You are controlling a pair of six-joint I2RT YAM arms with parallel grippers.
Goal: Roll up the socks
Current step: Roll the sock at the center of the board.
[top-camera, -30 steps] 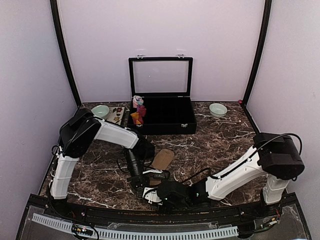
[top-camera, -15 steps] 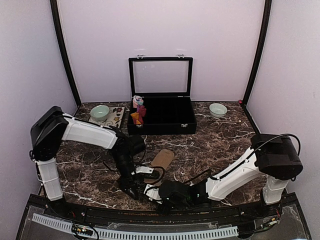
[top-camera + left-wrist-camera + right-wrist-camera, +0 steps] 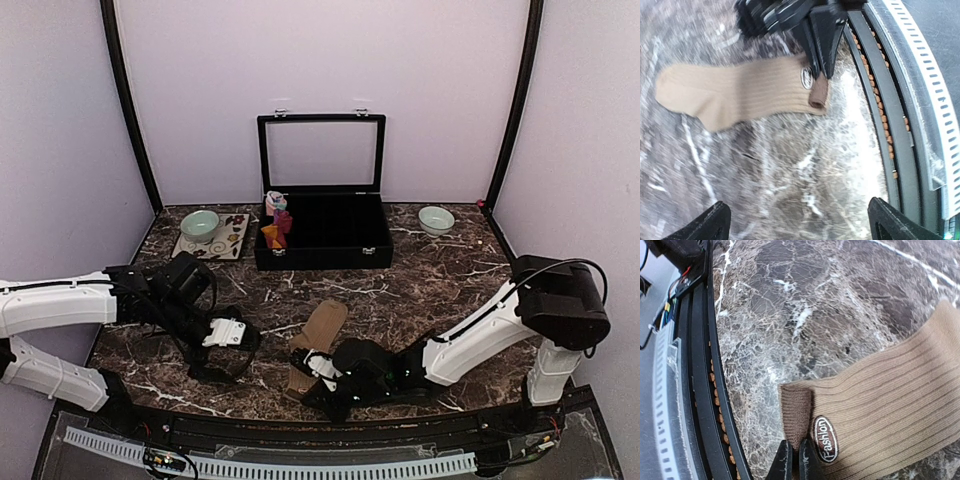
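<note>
Tan sock (image 3: 318,335) lies flat and mostly unrolled on the table (image 3: 450,280), near the front rail. Toe points up toward the box (image 3: 330,235), cuff is nearest the arm bases.

Change over the last second: the left gripper (image 3: 225,362) was down at the cuff, closed, close against the right one. It has now let go, spread its jaws fully and swung off to the left, well apart from the sock and holding nothing. Its wrist view shows the whole sock from a distance.

Right gripper (image 3: 792,455) has finished closing. Its fingers are pinched tight on the cuff's edge, just beside the woven label, with the fabric between the tips.

Reading: the cuff has passed from left to right, so one arm alone now controls the sock. Only a first small turn of the roll is made yet – the body lies straight. Likely next is curling the cuff further over toward the toe. A thin pinch on the edge may slip.

Coloured bundles (image 3: 277,222) sit at the box's left end, untouched.
</note>
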